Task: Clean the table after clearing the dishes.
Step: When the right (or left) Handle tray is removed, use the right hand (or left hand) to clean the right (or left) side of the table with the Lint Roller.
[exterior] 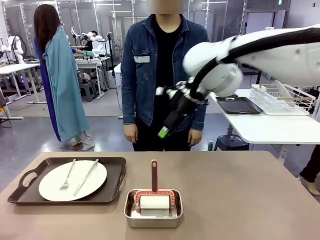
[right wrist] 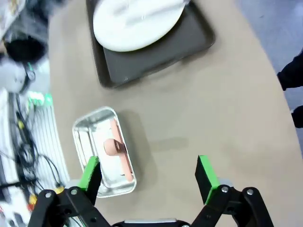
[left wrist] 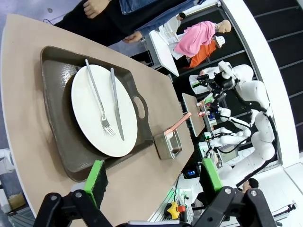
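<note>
Clearly the dark brown tray (exterior: 116, 175) is what has to go first. It lies on the left part of the tan worktop (exterior: 240, 200), carrying 1 white plate (exterior: 52, 186) with a fork (exterior: 67, 177) and a knife (exterior: 86, 177) lying loose on it.

The tray looks stiff and fairly light. The plate looks hard, smooth and breakable, and the cutlery would likely slide off at any tilt. The cut-out handle (exterior: 27, 178) at the tray's short end, or the raised rim beside it, seems the best place to take hold, keeping the load level. A grip at 1 end alone would probably let the far end sag.

The left hand (left wrist: 154, 182) hangs above the worktop just short of the tray, jaws spread wide, holding and touching nothing. The right hand (right wrist: 147, 172) is raised well above the worktop in front of the person, equally wide open and empty. Below it, a steel pan (exterior: 129, 207) with a red-handled roller (exterior: 154, 200) sits near the robot's edge.
</note>
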Tool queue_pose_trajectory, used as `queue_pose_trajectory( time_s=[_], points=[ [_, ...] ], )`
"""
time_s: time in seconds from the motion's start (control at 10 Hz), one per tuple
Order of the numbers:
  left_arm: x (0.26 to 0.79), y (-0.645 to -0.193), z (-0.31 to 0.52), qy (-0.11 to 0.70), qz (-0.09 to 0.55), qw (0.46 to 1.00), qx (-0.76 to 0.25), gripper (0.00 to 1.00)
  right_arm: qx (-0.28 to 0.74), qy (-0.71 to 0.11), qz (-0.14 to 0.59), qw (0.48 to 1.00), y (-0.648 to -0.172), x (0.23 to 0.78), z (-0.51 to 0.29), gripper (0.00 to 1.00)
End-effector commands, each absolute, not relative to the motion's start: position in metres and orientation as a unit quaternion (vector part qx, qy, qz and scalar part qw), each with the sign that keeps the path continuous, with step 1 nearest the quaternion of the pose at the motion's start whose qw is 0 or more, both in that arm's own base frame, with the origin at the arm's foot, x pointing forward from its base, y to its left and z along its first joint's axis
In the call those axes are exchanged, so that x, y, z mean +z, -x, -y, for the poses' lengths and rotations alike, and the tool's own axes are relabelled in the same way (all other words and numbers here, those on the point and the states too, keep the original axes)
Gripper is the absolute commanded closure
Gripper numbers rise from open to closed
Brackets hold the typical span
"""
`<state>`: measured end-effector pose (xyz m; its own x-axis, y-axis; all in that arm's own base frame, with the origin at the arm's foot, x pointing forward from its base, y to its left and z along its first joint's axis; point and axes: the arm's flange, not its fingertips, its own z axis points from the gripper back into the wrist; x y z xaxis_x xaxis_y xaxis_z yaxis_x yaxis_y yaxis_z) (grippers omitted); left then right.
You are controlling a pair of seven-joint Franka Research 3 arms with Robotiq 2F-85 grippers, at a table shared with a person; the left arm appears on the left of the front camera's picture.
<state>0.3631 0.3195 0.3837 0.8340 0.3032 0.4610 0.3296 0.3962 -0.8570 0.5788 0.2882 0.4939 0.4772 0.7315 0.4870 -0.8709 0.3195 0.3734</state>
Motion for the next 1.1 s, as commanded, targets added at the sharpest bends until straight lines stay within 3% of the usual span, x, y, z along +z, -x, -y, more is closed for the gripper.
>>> queue_pose_trajectory(
  time_s=[0.0,0.2,0.5,0.6,0.9,1.0],
  points=[
    [0.387,-0.363,-0.320,0.557,0.291,0.778,0.000,0.00,0.410,-0.373,0.150,0.819,-0.540,0.474,-0.233,0.00],
    [0.387,-0.363,-0.320,0.557,0.291,0.778,0.000,0.00,0.262,-0.511,0.165,0.802,-0.492,0.464,-0.134,0.00],
    [0.387,-0.363,-0.320,0.557,0.291,0.778,0.000,0.00,0.161,-0.576,0.197,0.777,-0.446,0.438,-0.024,0.00],
    [0.387,-0.363,-0.320,0.557,0.291,0.778,0.000,0.00,0.102,-0.571,0.182,0.794,-0.439,0.425,-0.002,0.00],
    [0.387,-0.363,-0.320,0.557,0.291,0.778,0.000,0.00,0.295,-0.560,0.112,0.766,-0.393,0.382,0.042,0.00],
    [0.387,-0.363,-0.320,0.557,0.291,0.778,0.000,0.00,0.287,-0.553,0.133,0.771,-0.382,0.369,0.068,0.00]
  ],
)
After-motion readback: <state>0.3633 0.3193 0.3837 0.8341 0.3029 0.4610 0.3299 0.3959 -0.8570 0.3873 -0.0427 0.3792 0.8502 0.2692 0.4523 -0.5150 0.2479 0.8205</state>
